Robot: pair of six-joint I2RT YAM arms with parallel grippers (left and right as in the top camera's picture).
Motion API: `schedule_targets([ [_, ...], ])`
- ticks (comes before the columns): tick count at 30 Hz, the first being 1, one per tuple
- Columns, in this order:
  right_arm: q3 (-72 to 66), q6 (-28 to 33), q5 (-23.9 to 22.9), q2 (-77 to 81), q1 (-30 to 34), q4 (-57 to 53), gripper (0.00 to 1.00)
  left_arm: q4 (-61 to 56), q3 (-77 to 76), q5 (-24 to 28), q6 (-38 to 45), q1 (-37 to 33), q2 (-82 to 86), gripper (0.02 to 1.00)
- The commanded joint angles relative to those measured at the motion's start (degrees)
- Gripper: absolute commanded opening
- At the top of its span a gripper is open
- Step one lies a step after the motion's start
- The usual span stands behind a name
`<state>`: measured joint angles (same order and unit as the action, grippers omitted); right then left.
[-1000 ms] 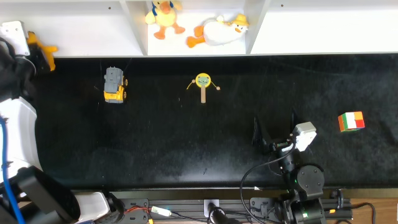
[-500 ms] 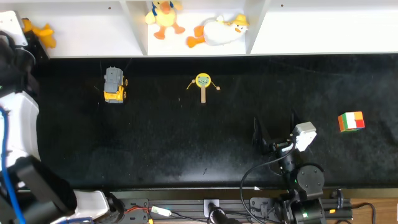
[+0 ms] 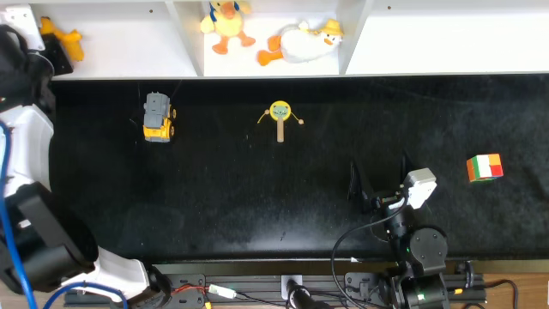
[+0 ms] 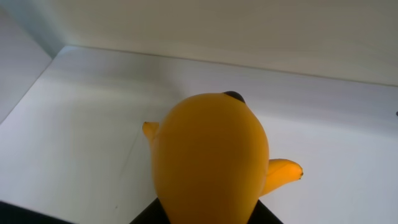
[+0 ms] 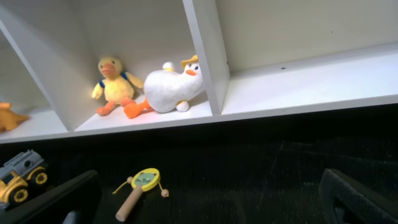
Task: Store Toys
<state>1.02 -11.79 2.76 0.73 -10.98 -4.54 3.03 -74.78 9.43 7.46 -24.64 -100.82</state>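
The orange toy (image 4: 211, 163) is gripped by the left tool (image 3: 51, 48), whose fingers are closed against its sides, inside the leftmost compartment of the white shelf (image 3: 120, 53). Whether the toy touches the shelf floor cannot be told. The right tool (image 3: 378, 182) is held wide open and empty above the black desk (image 3: 257, 197). A truck (image 3: 158, 116), a rattle (image 3: 280, 116) and a cube (image 3: 484, 166) are spread well apart on the desk. A yellow duck (image 3: 227, 21) and a white goose (image 3: 300, 43) are seen in the middle compartment.
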Motion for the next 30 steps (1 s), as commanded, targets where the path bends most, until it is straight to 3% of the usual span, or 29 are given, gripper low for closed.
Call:
schedule_targets([
  [1,-0.76,-0.02,0.17,-0.52,-0.35,0.33,0.996,0.07,-1.86,1.05,0.61,1.09,-1.97,0.106],
  [5,-0.76,-0.02,0.17,-0.52,-0.35,0.33,0.993,0.22,-1.86,1.03,0.96,1.16,-2.19,0.110],
  [8,-0.76,-0.02,0.17,-0.52,-0.35,0.33,0.996,0.24,-1.86,0.98,1.29,1.16,-2.19,0.303],
  [10,-0.76,-0.02,0.17,-0.52,-0.35,0.35,0.993,0.26,-1.86,0.94,1.33,1.16,-2.19,0.369],
  [12,-0.76,0.00,0.17,-0.52,-0.35,0.33,0.996,0.26,-1.86,0.76,1.49,1.16,-2.19,0.535],
  [20,-0.76,0.00,0.17,-0.52,-0.35,0.33,0.996,0.24,-1.86,0.79,1.49,1.16,-2.19,0.759],
  [27,-0.76,-0.02,0.17,-0.52,-0.35,0.33,0.996,0.02,-1.86,0.81,1.49,1.16,-2.19,0.840],
  [30,-0.76,-0.02,0.17,-0.52,-0.35,0.33,0.996,-0.76,-1.86,0.81,1.46,1.16,-2.16,0.945],
])
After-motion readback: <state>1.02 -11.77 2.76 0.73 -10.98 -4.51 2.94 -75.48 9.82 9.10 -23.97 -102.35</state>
